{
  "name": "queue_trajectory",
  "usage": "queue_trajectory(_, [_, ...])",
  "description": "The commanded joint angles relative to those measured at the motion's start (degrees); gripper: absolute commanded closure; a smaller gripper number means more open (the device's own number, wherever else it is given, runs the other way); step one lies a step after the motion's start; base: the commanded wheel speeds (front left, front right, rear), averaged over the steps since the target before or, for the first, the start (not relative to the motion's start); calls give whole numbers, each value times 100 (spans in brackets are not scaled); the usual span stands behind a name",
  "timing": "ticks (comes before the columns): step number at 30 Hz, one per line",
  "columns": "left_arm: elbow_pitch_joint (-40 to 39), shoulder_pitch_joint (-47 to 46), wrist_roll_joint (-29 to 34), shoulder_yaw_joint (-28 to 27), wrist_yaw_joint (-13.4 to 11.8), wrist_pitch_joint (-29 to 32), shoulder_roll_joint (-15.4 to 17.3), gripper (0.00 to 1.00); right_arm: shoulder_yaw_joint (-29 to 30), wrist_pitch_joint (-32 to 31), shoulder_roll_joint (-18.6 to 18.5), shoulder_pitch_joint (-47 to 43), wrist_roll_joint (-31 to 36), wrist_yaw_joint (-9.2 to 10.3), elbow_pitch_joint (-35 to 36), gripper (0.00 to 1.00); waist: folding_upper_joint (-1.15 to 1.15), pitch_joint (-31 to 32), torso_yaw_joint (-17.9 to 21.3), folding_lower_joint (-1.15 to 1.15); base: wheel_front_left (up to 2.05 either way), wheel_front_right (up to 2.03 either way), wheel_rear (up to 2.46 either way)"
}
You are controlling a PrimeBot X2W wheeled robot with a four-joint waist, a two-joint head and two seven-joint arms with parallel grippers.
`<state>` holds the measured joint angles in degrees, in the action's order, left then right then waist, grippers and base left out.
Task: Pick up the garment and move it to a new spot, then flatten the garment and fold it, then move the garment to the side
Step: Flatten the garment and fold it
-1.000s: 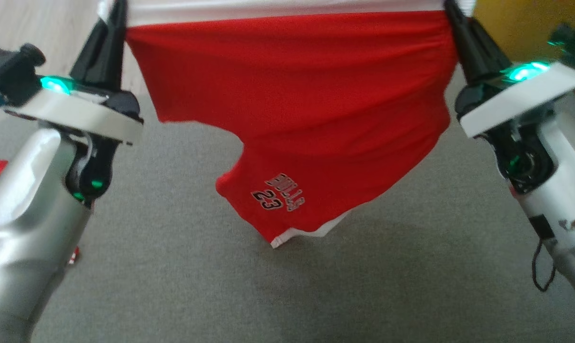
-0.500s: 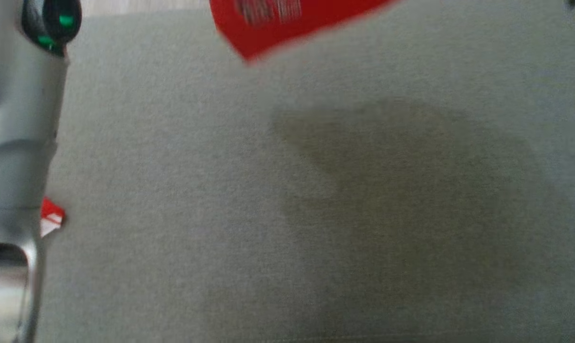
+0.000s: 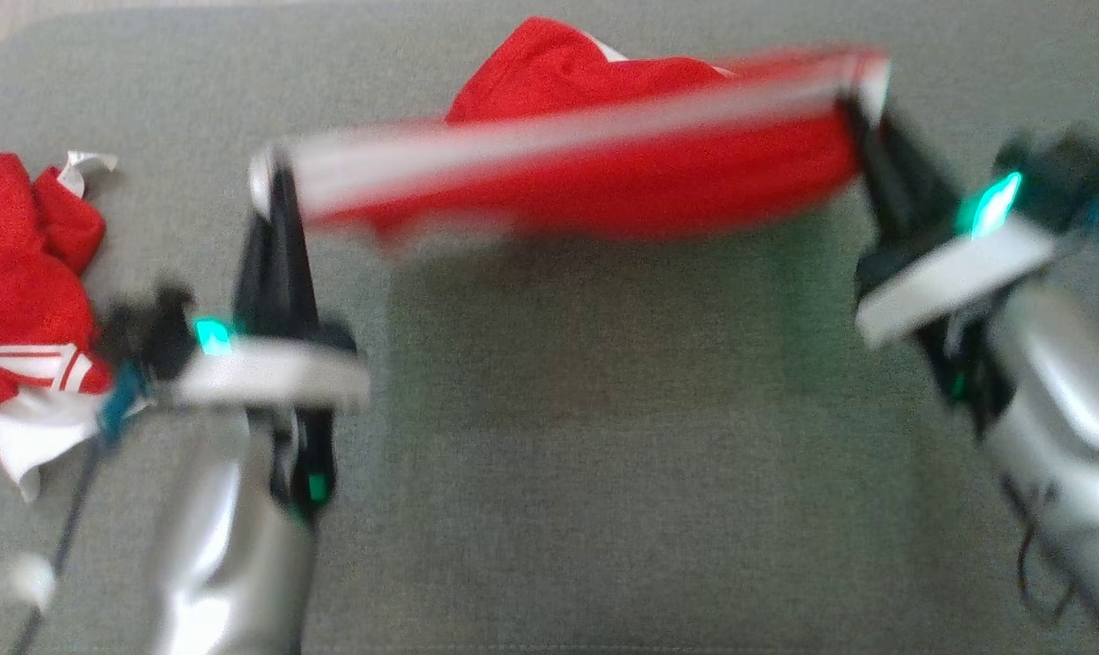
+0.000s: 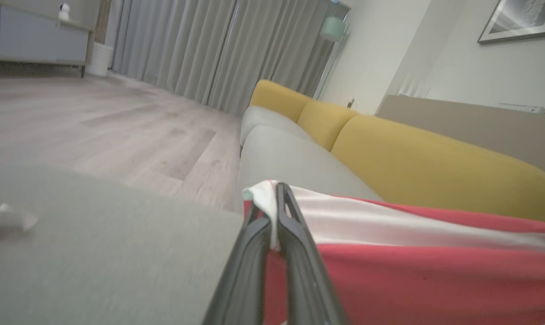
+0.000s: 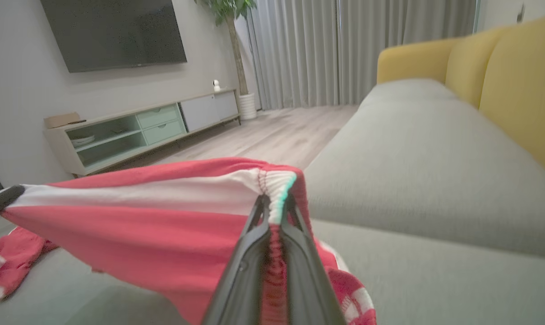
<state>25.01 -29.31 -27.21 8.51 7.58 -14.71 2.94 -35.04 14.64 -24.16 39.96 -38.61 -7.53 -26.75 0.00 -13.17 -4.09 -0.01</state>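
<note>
The red shorts [image 3: 622, 182] hang stretched left to right above the grey cushion [image 3: 604, 473]. The left pincer [image 3: 277, 186] and right pincer [image 3: 863, 114] each pinch one waistband end. Through the blur, the legs seem to trail away from the robot.

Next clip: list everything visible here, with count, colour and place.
garment: one, red with white band, stretched between both grippers above the seat
second garment: one, red and white, crumpled on the seat beside the left arm
sofa seat: one, grey, underneath
back cushions: several, yellow, behind the seat
curtains: grey, far wall
television: one, dark, wall-mounted
left gripper: shut on one band end
right gripper: shut on the other
</note>
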Motion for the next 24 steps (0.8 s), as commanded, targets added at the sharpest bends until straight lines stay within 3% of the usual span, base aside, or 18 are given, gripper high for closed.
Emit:
queue_trajectory(1, [-236,78,-65,-283,-14,-29,118,100,18,35,-52,-159,-93,4,218,100,0,103,45,1,0,0,0])
queue_trajectory(5, [-420,1167,-140,38,-11,-29,41,100,165,35,98,-1251,-273,4,474,100,0,406,109,1,0,0,0])
queue_trajectory(13, [-792,2785,-321,-232,-10,-29,-3,100,25,35,234,-2786,-340,4,912,100,0,1224,267,1,0,0,0])
queue_trajectory(24, [-1177,3631,-457,-316,-9,-29,-5,100,128,36,226,-3980,-553,4,1337,100,0,1538,458,1,0,0,0])
